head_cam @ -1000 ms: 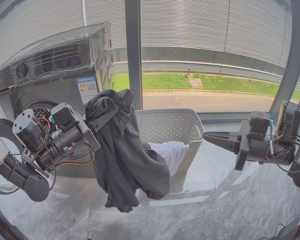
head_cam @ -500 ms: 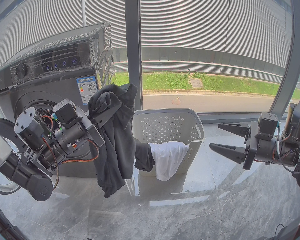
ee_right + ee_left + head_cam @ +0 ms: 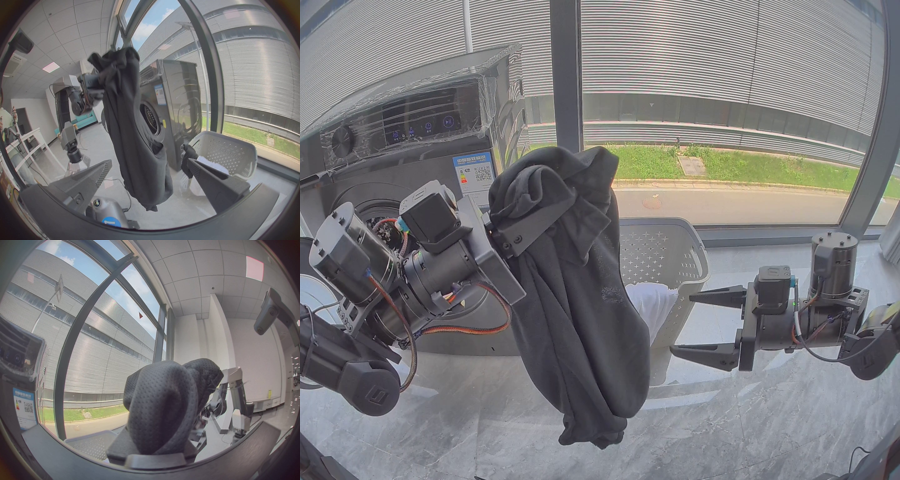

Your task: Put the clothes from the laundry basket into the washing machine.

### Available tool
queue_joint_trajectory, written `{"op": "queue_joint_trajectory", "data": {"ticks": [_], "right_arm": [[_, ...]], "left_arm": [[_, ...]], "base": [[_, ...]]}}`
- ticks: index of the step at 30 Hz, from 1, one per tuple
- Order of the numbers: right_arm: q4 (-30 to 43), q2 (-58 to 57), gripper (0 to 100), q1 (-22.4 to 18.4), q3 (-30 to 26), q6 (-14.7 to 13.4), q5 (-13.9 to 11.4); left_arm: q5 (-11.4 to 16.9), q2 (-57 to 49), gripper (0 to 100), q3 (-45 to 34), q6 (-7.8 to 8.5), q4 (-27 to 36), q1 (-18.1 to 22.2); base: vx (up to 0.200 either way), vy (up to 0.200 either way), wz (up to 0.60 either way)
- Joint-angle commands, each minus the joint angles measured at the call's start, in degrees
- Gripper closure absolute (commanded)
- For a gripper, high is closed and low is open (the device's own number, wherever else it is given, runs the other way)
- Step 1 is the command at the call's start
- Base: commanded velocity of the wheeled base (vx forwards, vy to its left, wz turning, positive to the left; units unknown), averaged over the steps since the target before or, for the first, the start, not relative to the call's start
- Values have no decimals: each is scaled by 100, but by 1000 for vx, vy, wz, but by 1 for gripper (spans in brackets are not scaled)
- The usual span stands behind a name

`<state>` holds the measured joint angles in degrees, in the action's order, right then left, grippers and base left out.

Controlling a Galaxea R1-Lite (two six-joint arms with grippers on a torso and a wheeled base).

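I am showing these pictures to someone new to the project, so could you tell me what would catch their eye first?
First, the large dark grey garment hanging in mid-air from the shut left gripper, in front of the laundry basket and beside the washing machine. Next, the right gripper, open and empty, to the garment's right. A white cloth drapes over the basket's front rim.

Three garments are counted: one dark garment (image 3: 581, 300) between the fingers of the left gripper (image 3: 540, 215), another dark one over the basket's rim, and one white garment (image 3: 650, 300) beyond the right gripper (image 3: 682, 325) fingertips. There is one laundry basket (image 3: 675, 250), one washing machine (image 3: 425, 125) and two grippers.
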<state>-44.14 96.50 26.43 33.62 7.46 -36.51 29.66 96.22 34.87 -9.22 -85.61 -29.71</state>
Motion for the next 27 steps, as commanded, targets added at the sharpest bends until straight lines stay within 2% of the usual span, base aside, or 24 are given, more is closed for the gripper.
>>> {"op": "queue_joint_trajectory", "data": {"ticks": [1,3,6,8,10,12,14,27], "right_arm": [[2,501,0,20,-66,63,-119],[2,721,0,117,13,142,-251],[2,941,0,591,268,150,-330],[-15,1275,0,908,646,142,-251],[-95,1582,0,1048,1085,106,-75],[-130,1784,0,1075,1428,19,232],[-121,1855,0,1075,1621,-69,346],[-156,1872,0,1075,1577,-52,329]], "left_arm": [[-4,-297,100,161,-10,106,-220],[-4,-481,100,249,-1,309,-413],[-22,-692,100,266,-1,572,-677],[-57,-807,100,266,-1,704,-852],[-57,-921,100,231,-1,801,-984],[-57,-1009,100,205,8,959,-1028],[-57,-1035,100,231,8,1064,-1037],[-13,-982,100,266,8,1082,-1037]], "base": [[0,0,0],[0,0,0],[0,0,0],[0,0,0],[0,0,0],[0,0,0],[0,0,0],[0,0,0]]}}
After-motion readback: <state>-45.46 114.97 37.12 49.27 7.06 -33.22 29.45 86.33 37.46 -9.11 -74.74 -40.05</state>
